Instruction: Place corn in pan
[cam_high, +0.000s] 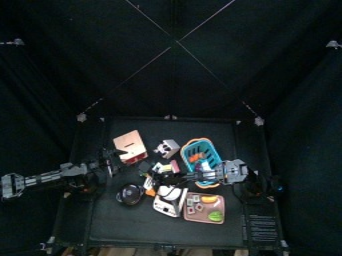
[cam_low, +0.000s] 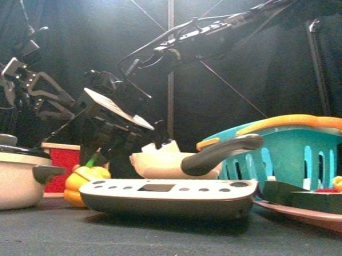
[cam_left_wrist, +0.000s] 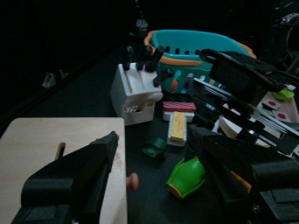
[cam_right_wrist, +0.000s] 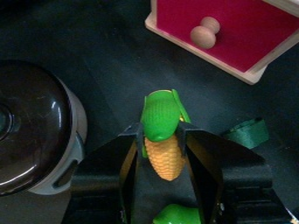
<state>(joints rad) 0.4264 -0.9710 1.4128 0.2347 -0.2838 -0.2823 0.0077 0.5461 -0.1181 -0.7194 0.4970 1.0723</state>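
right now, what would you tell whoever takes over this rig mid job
Right gripper: jaws set wide around the corn on the table; whether they already touch it is unclear.
Left gripper: open, empty, hanging above the table's left side by the wooden board.
The round black vessel with a pale rim beside the corn in the right wrist view looks like the lidded pot.
Done: right arm has reached the corn.
Left: close on it, lift, carry to the pan, release.
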